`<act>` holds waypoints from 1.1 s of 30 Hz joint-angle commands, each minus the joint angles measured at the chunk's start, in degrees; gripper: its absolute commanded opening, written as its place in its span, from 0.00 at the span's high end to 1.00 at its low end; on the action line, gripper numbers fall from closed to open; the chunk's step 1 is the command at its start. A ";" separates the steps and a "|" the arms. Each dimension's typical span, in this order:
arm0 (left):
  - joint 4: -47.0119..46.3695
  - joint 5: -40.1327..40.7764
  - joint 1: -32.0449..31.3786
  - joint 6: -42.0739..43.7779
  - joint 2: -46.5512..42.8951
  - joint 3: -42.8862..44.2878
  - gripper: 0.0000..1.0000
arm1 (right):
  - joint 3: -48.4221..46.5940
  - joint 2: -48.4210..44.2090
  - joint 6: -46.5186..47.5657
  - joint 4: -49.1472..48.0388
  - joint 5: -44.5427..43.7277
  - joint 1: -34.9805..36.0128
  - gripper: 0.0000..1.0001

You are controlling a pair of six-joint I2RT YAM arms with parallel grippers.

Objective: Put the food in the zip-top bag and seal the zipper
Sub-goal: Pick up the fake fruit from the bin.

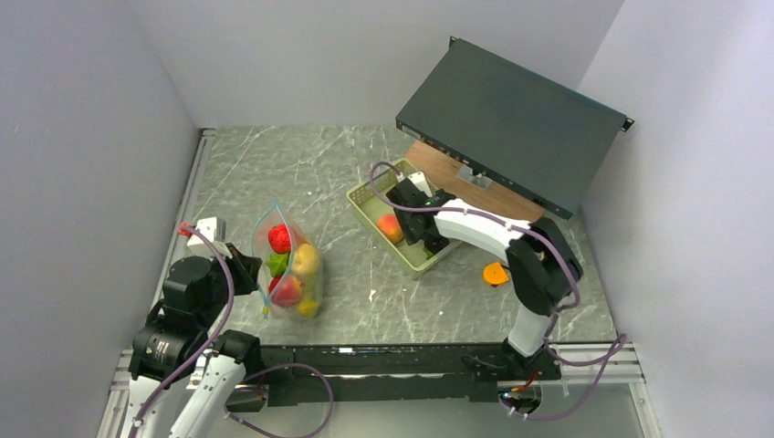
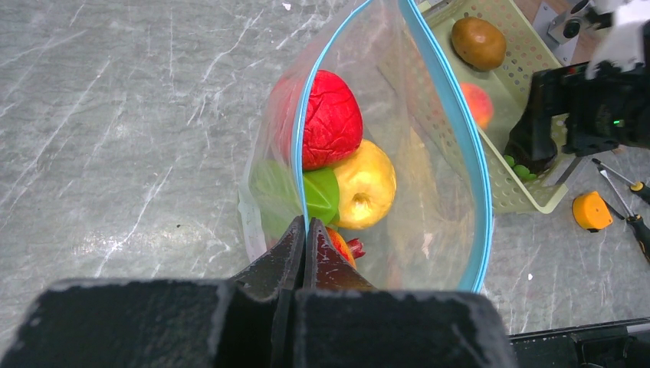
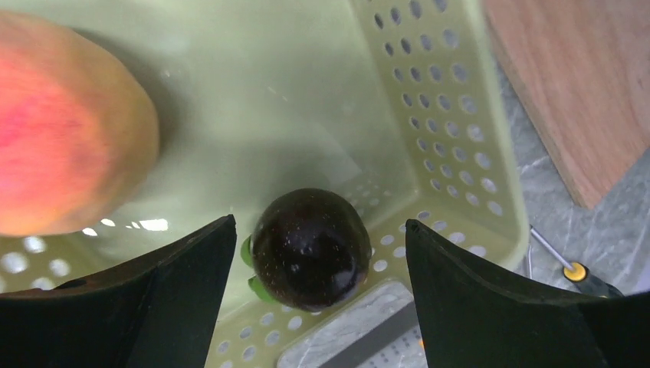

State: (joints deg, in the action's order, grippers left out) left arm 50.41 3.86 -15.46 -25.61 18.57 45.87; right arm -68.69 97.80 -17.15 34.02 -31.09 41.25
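The clear zip-top bag stands open at the left, its teal zipper strip forming a loop. Inside lie a red fruit, a yellow one and a green piece. My left gripper is shut on the bag's near rim. My right gripper is open inside the pale green basket, its fingers either side of a dark round fruit. A peach-coloured fruit lies beside it, also seen from above. A brown fruit sits at the basket's far end.
A dark flat box rests tilted on a wooden block behind the basket. A flat orange piece and screwdrivers lie to the right of the basket.
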 commanded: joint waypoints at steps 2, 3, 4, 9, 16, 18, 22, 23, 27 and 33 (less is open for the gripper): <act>-2.35 -0.74 -0.18 0.49 0.00 0.17 1.00 | -5.11 5.09 0.87 8.02 -1.48 0.01 0.18; -2.32 -0.55 -0.14 0.38 -0.04 0.14 1.00 | -5.26 5.57 0.95 8.16 -0.73 0.00 0.19; -2.38 -0.51 -0.18 0.38 -0.20 0.06 1.00 | -5.25 5.92 0.85 8.17 -0.10 0.01 0.19; -2.45 -0.56 -0.18 0.47 -0.28 0.05 1.00 | -5.27 7.12 0.39 8.53 2.73 0.07 0.26; -2.51 -0.83 -0.18 0.57 0.08 0.08 1.00 | -5.24 6.84 0.60 7.93 3.42 0.07 0.56; -2.43 -0.72 -0.18 0.47 0.09 0.07 1.00 | -5.89 6.50 0.90 7.61 3.32 0.02 0.66; -2.47 -0.74 -0.17 0.51 0.03 0.07 1.00 | -8.47 4.19 1.51 6.51 3.92 0.04 0.82; -2.43 -0.63 -0.18 0.47 0.03 0.10 1.00 | -9.15 3.47 1.69 6.16 4.07 0.05 0.85; -2.49 -0.76 -0.17 0.53 -0.01 0.06 1.00 | -11.58 -0.43 3.09 2.79 6.21 0.30 0.94; -2.38 -0.52 -0.18 0.45 0.15 0.09 1.00 | -11.48 -8.14 2.71 -7.72 19.86 1.59 1.00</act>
State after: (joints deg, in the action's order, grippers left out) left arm 50.39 3.84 -15.46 -25.58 18.55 45.87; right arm -78.19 96.53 -14.55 35.66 -21.76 41.85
